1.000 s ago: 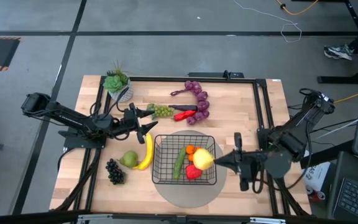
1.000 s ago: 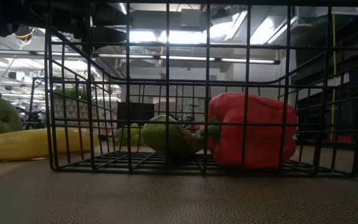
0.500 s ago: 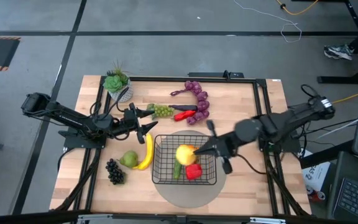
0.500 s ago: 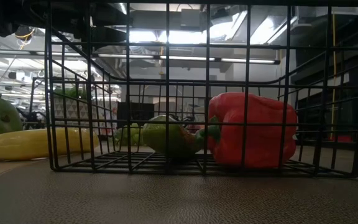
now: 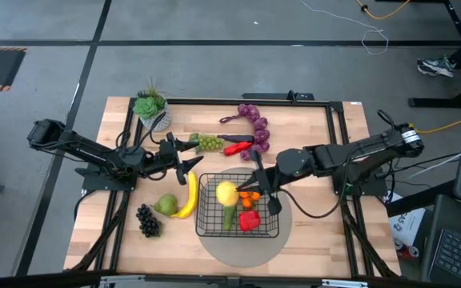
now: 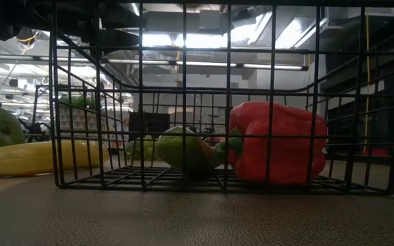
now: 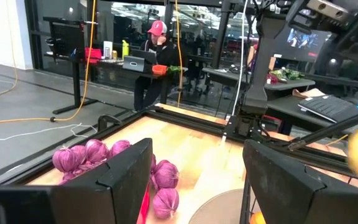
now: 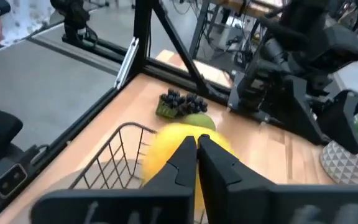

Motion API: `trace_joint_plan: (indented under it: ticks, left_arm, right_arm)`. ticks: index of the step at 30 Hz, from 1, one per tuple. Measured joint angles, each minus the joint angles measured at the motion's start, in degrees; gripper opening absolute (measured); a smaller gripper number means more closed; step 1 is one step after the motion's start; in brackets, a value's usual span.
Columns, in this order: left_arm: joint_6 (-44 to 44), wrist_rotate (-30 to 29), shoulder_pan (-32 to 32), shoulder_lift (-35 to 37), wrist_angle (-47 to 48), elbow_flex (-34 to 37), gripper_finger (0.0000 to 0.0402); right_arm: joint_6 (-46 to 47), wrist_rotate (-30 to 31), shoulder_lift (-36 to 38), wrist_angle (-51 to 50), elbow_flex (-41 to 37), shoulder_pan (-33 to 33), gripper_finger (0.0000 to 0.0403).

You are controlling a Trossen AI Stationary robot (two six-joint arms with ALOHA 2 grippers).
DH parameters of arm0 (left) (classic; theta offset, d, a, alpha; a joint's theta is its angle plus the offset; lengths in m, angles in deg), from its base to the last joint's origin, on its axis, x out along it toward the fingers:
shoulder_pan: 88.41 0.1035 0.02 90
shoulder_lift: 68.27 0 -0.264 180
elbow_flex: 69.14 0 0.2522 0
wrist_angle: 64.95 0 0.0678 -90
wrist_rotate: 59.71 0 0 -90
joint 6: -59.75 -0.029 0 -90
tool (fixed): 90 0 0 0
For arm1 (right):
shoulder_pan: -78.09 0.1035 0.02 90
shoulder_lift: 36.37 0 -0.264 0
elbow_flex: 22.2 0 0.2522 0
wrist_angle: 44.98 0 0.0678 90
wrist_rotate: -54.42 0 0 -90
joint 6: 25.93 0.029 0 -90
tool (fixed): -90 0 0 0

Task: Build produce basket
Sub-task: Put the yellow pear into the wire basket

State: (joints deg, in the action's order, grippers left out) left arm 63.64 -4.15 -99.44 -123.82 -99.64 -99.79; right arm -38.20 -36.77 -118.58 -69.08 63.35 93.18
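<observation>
Yellow lemon [image 5: 227,193]: pinched by closed right gripper [image 5: 242,190] above basket [image 5: 207,226]
Advice: lower before releasing
Left gripper [image 5: 192,154]: partly open, empty

Light wooden table [image 5: 310,192] with black frame rails. Directly on it: round grey mat [image 5: 238,250] under wire basket [image 5: 211,224], banana [image 5: 189,196], pear [image 5: 166,205], dark grapes [image 5: 147,220], green grapes [image 5: 209,143], red pepper [image 5: 236,148], purple onions [image 5: 258,129], potted succulent [image 5: 150,107].

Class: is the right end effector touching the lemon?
Touching: the right wrist view shows the right end effector pinched shut on the lemon, above the basket.
</observation>
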Motion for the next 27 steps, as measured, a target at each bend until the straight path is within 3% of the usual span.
trace_joint_plan:
  ticks: [6, 14, 19, 23, 27]
  left_arm:
    - [-0.01, 0.00, 0.01, 0.00, 0.00, 0.00, 0.0247]
    - [-0.01, 0.00, 0.02, 0.00, 0.00, 0.00, 0.0247]
    - [-0.01, 0.00, 0.02, 0.00, -0.01, 0.00, 0.0247]
    - [0.03, 0.00, 0.00, 0.00, -0.01, 0.00, 0.0247]
    - [0.03, 0.00, 0.01, 0.00, 0.01, 0.00, 0.0247]
  right_arm:
    - [-0.80, 0.01, -0.31, 4.54, 0.00, 0.00, 0.0051]
    - [-3.19, 0.04, -0.25, 8.73, 0.00, 0.00, 0.0138]
    - [0.67, 0.08, -0.27, 8.60, 0.00, 0.02, 0.0162]
    - [6.01, 0.56, 1.78, 3.89, 0.27, 0.00, 0.0165]
    - [6.67, 7.33, 6.29, -8.93, 2.99, 0.07, 0.0165]
